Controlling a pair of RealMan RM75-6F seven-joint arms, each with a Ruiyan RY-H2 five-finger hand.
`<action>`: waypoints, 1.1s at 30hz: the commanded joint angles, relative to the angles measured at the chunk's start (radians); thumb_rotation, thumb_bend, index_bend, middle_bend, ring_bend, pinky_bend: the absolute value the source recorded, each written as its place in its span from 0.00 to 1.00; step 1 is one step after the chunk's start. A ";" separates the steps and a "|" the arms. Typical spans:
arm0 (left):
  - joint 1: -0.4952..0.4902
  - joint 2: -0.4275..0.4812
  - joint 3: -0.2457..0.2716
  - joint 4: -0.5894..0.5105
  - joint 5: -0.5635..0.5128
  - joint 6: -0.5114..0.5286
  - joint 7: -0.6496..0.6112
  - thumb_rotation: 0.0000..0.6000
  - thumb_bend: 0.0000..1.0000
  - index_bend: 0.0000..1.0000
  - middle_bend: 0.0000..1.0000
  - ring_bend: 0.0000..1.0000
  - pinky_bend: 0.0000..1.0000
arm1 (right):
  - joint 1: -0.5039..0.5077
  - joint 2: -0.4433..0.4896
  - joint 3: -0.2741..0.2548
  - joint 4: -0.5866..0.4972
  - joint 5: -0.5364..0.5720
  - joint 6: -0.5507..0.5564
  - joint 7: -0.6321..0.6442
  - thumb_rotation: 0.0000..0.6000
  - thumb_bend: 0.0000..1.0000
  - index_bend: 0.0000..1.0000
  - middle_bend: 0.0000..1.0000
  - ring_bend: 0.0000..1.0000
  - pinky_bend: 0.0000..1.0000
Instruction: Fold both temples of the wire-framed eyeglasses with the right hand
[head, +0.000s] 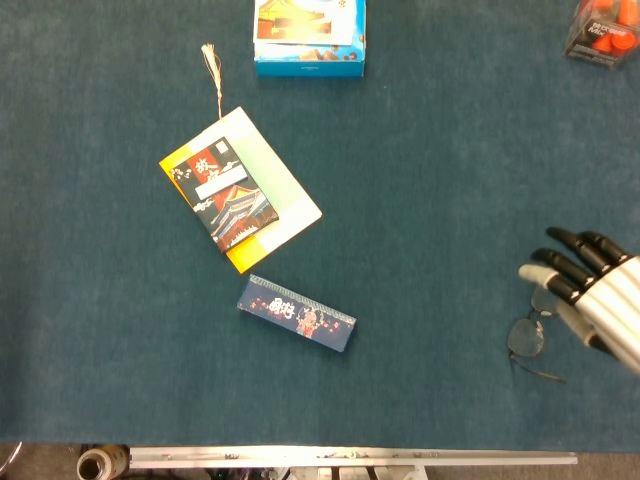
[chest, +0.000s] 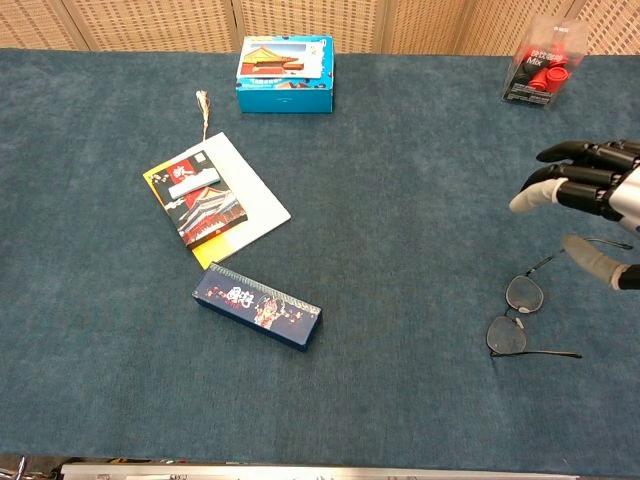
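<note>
1. Right hand: seen at the right edge of both views, above the teal cloth. Its fingers are spread apart and extended toward the left, and the thumb stands apart below them. It holds nothing.

2. Right hand, head view: the dark fingertips lie just above and to the right of the eyeglasses. From this angle it is unclear whether any fingertip touches the frame; the chest view shows the hand clear of them.

3. Wire-framed eyeglasses: lying on the table near its right side and toward the front edge, below the right hand. The two round lenses sit one behind the other along a slanted line. One temple runs out to the right from the nearer lens, flat on the cloth; the other rises diagonally from the farther lens toward the hand. Both temples are unfolded.

4. Eyeglasses, head view: only one lens and a thin temple below it show clearly.

5. Left hand: not visible in either view.

6. Dark blue oblong box: front centre-left, set at a slant, well apart from the eyeglasses.

7. Booklet: behind the oblong box, with a smaller dark printed card on its white cover. A tasselled cord extends from its far corner.

8. Light blue carton: at the far edge, centre-left.

9. Clear container with red contents: at the far right corner.
</note>
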 joint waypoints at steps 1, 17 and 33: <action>0.000 0.000 0.000 0.000 0.000 0.000 0.000 1.00 0.49 0.57 0.51 0.43 0.52 | -0.017 -0.004 0.019 0.020 0.003 0.027 -0.025 1.00 0.42 0.31 0.31 0.15 0.27; -0.001 -0.003 0.002 0.001 0.004 0.001 0.007 1.00 0.49 0.57 0.51 0.43 0.52 | -0.060 -0.016 0.082 0.155 0.054 0.116 -0.031 1.00 0.29 0.29 0.28 0.15 0.27; -0.018 -0.022 0.001 0.031 0.019 -0.009 0.025 1.00 0.49 0.57 0.51 0.43 0.52 | -0.024 0.014 0.078 0.299 0.029 0.122 0.142 1.00 0.29 0.29 0.27 0.15 0.27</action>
